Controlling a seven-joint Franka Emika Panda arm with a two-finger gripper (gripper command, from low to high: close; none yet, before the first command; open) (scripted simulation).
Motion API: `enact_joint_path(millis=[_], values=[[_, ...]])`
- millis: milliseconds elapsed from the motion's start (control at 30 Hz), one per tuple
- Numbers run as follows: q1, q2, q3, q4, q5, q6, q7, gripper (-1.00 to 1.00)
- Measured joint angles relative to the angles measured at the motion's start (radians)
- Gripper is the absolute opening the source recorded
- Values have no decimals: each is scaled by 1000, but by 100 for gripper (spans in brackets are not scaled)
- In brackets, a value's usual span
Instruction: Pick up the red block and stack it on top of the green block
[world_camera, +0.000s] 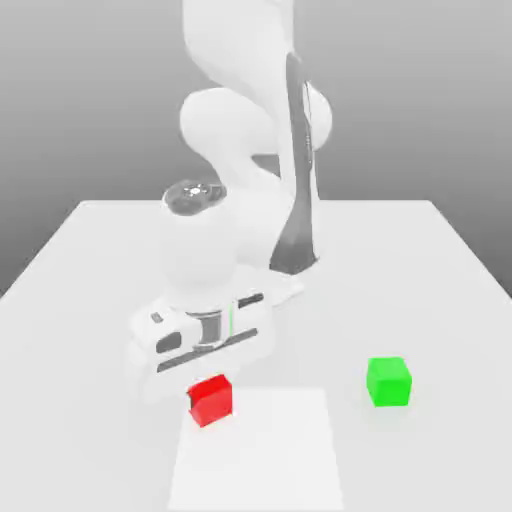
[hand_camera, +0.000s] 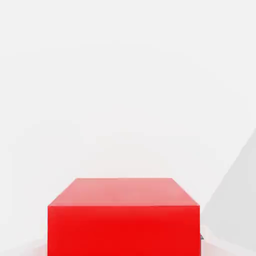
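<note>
the red block (world_camera: 211, 399) (hand_camera: 123, 220) has smooth, plain, matt faces, like solid plastic. the green block (world_camera: 388, 381) has the same flat finish. the table (world_camera: 420, 270) is smooth matt white. the robot arm (world_camera: 245, 130) looks like smooth white plastic with a soft sheen.

The red block (hand_camera: 123, 220) sits close to the camera on a plain white table (hand_camera: 125, 100)

Open white table (world_camera: 420, 280) lies between the red block (world_camera: 211, 399) and the green block (world_camera: 388, 381), which stand well apart; the arm's hand (world_camera: 200, 335) crowds the space directly above the red block.
</note>
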Motion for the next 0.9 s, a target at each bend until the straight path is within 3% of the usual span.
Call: enact_joint_path(millis=[233, 600, 833, 867, 900], values=[[-9, -152, -9, -27, -120, -128, 83, -100], [397, -287, 226, -42, -74, -252, -265, -100], [466, -105, 274, -31, -95, -79, -313, -100], [467, -72, 269, -30, -109, -48, -304, 100], [467, -72, 269, -30, -109, -48, -304, 100]])
